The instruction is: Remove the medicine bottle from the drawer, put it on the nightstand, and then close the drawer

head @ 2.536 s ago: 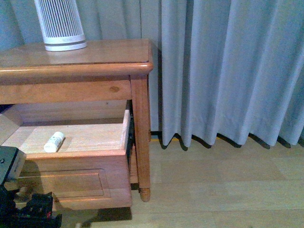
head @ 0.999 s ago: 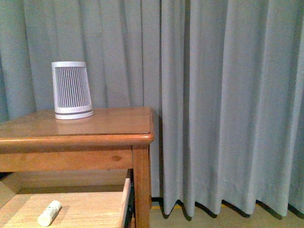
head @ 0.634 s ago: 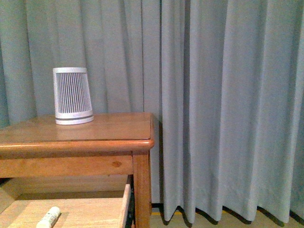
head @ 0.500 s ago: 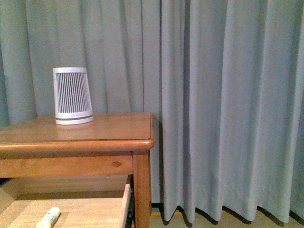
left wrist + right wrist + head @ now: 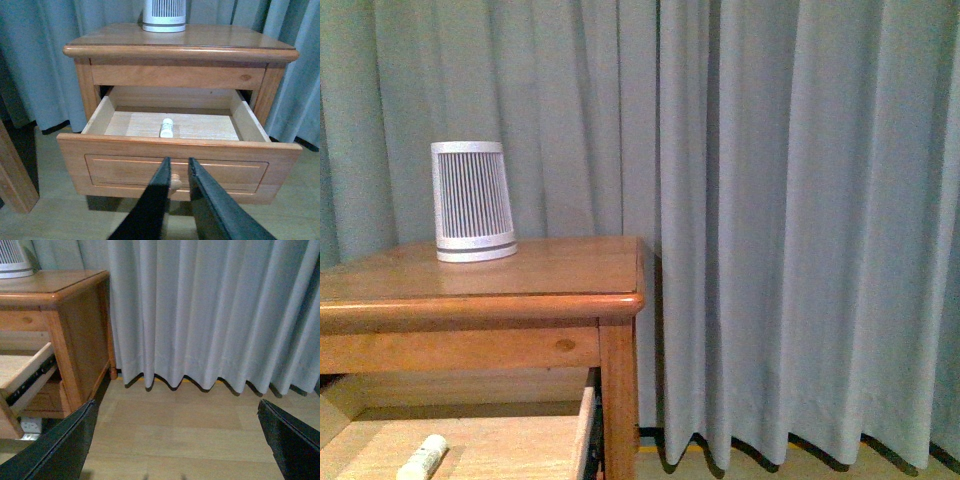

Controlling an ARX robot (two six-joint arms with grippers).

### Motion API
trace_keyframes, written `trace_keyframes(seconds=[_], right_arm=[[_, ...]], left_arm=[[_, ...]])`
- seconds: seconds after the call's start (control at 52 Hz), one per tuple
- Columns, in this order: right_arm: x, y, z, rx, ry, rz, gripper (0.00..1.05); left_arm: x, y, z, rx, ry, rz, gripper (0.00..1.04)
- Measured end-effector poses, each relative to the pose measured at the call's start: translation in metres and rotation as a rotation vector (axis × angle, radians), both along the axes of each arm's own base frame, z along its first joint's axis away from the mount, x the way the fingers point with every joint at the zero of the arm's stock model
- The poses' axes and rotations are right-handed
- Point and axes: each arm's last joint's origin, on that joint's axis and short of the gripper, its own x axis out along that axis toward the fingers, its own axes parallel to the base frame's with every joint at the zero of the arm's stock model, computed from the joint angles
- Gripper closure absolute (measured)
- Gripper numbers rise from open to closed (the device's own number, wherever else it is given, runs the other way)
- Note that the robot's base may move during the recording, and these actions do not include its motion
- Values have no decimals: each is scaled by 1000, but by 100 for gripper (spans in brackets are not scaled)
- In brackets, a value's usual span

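- My left gripper (image 5: 178,161) has its two dark fingers only narrowly parted, with nothing between them. It hangs just in front of the drawer's panel, in line with the round knob (image 5: 174,183), which shows through the gap.
- My right gripper (image 5: 176,407) is spread wide and empty, off to the side over the wooden floor (image 5: 190,435) and facing the grey curtain (image 5: 210,315). I judge it is parked clear of the reach.
- The drawer (image 5: 100,145) is pulled well out, so its pale interior is open from above.
- The medicine bottle (image 5: 166,128) lies on its side on the drawer floor, about midway across and pointing front to back. It touches no wall, so there is room for a finger on either side.
- The nightstand (image 5: 225,42) carries only a white ribbed cylinder (image 5: 164,15) at the back, leaving bare wood in front for the bottle.
- The bottle is not yet taken. I judge my left jaws must widen and clear the front panel first.
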Motion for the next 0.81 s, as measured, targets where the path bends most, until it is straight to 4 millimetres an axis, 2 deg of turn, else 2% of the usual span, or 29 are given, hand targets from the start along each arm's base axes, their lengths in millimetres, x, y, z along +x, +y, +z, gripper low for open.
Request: trace_keyframes(seconds=[0.442,0.807], right_arm=[[0,0,0,0,0,-1,7],[0,0,0,0,-2,0,7]], left_arm=[[0,0,0,0,0,-2,7],[0,0,0,0,-5,0,7]])
